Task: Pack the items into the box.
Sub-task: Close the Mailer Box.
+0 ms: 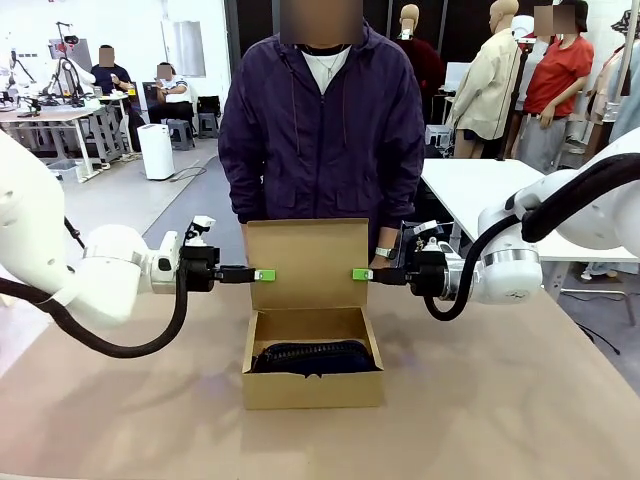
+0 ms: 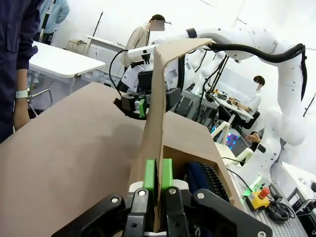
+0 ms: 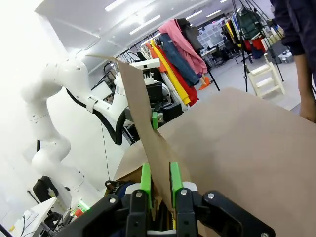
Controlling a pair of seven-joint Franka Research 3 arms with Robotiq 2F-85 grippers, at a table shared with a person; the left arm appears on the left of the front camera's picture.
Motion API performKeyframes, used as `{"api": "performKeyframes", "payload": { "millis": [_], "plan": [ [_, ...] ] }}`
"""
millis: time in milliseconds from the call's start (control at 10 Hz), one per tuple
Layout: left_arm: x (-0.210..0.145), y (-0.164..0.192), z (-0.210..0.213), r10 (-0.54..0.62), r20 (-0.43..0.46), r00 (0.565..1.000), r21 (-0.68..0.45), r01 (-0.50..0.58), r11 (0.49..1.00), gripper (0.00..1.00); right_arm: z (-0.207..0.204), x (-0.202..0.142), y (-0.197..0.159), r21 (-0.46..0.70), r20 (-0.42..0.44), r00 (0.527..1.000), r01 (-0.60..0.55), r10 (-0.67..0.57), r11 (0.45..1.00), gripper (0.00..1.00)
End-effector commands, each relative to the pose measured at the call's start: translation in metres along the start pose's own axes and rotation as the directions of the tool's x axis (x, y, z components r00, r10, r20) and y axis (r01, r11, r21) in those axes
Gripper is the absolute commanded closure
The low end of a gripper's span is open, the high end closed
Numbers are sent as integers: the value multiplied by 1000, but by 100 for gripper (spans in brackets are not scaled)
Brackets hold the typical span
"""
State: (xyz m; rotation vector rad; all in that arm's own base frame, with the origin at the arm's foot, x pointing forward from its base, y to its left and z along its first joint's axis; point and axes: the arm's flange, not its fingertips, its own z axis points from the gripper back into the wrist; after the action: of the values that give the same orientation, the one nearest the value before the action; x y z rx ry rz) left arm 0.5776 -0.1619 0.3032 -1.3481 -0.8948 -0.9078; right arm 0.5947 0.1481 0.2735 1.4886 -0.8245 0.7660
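Front view has the box (image 1: pixel 312 385) at frame centre on the worktop, pouch (image 1: pixel 312 357) inside, left pincer (image 1: pixel 264 275) and right pincer (image 1: pixel 362 274) clamped on the upright flap (image 1: pixel 306 264), likely folding it shut together next.

The box (image 1: pixel 312 385) sits on the surface (image 1: pixel 500 400) at the middle, between the two arms, with its lid (image 1: pixel 308 262) standing upright along the far side. The pouch (image 1: pixel 312 357) lies inside the box, across its floor. The left gripper (image 1: pixel 264 275) meets the lid's left edge and the right gripper (image 1: pixel 362 274) its right edge, each with its jaws closed on the edge. The person (image 1: pixel 322 130) stands just behind the lid, at the far side of the surface.
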Motion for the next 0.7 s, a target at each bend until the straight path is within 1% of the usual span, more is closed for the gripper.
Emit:
{"api": "performKeyframes", "payload": {
  "millis": [0, 100, 200, 300, 400, 500, 600],
  "plan": [
    [2, -7, 4, -128, 36, 991, 16, 127, 992, 92, -2, 9, 10, 55, 33, 990, -140, 138, 989, 78],
    [3, -11, 3, -236, 43, 971, 19, 236, 972, 92, -4, 10, 15, 98, 39, 979, -202, 199, 974, 78],
    [3, -16, 1, -328, 17, 945, 21, 328, 945, 92, -5, 9, 18, 124, 58, 963, -270, 264, 955, 78],
    [3, -21, 0, -396, 6, 918, -1, 396, 918, 92, -5, 8, 20, 142, 67, 951, -308, 301, 941, 78],
    [3, -26, -2, -459, -24, 888, -25, 458, 888, 92, -5, 7, 23, 161, 78, 934, -357, 349, 920, 78],
    [3, -30, -4, -509, -22, 860, -67, 507, 859, 92, -6, 5, 27, 180, 81, 917, -399, 390, 899, 78],
    [1, -32, -5, -540, -20, 841, -96, 536, 839, 92, -8, 1, 30, 196, 61, 911, -411, 408, 890, 78]
  ]
}}
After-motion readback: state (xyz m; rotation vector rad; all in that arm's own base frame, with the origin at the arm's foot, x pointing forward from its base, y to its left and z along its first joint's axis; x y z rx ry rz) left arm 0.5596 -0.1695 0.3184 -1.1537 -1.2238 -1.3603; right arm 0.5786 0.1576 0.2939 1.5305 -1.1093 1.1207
